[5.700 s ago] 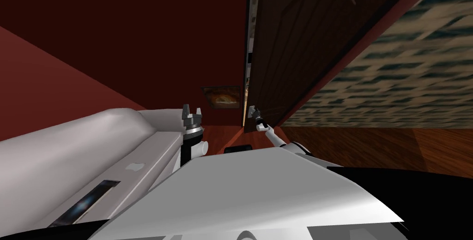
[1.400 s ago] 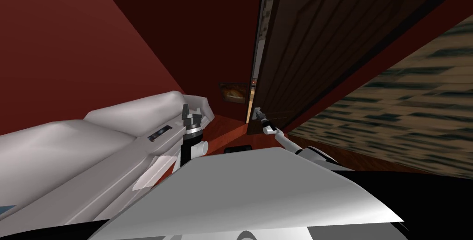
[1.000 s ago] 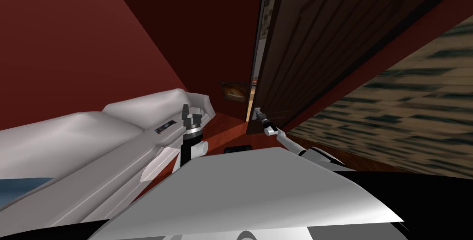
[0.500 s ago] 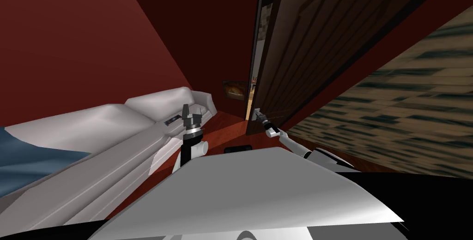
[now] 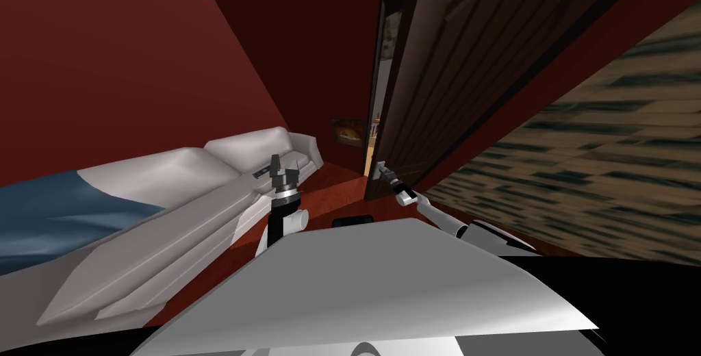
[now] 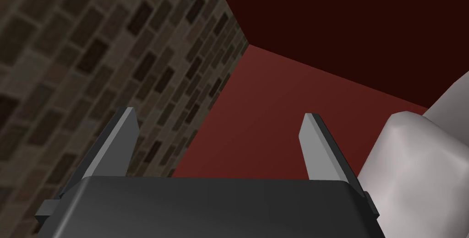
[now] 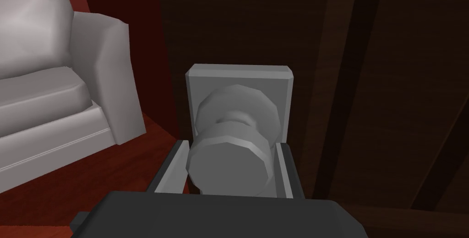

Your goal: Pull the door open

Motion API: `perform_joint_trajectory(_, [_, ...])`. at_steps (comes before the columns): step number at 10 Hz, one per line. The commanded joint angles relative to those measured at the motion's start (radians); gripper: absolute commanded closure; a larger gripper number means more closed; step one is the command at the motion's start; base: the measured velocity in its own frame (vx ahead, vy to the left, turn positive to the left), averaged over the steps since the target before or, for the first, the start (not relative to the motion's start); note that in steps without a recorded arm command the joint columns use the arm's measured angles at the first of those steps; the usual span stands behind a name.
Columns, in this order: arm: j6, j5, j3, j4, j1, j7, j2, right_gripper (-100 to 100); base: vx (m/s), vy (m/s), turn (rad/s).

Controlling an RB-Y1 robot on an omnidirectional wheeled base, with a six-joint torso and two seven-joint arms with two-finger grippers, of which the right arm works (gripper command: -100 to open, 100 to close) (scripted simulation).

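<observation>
The grey knob (image 7: 226, 169) on its square plate (image 7: 238, 73), at the free edge of the dark brown door (image 5: 465, 64) set ajar ahead on the right, is clamped between the right gripper (image 7: 231, 150) fingers, while the left gripper (image 6: 220, 114) is held spread and empty near the white sofa (image 5: 253, 148).

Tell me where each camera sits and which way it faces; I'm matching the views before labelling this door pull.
Head view: on the head, looking steeply down and forward at the dark door and white sofa; both arms show.
Left wrist view: on the left hand, looking along the open left gripper past the sofa's cushion; its two fingers show.
Right wrist view: on the right hand, facing the door; the right gripper is shut on the grey knob.
Shared: head and right wrist views both show door and sofa.
</observation>
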Motion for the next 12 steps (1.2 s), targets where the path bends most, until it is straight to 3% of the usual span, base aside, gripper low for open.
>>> perform_joint_trajectory(1, [-0.018,0.006,0.019,-0.007,0.008,-0.018,-0.015,100,-0.187,-0.093,0.072])
perform_joint_trajectory(5, [-0.054,0.017,0.062,-0.029,0.022,-0.062,-0.063,100,-0.186,-0.108,0.086])
perform_joint_trajectory(6, [-0.047,0.016,0.056,-0.027,0.021,-0.055,-0.058,100,-0.075,-0.024,0.006])
perform_joint_trajectory(12, [-0.131,0.041,0.127,-0.035,0.038,-0.130,-0.133,100,-0.166,-0.124,0.123])
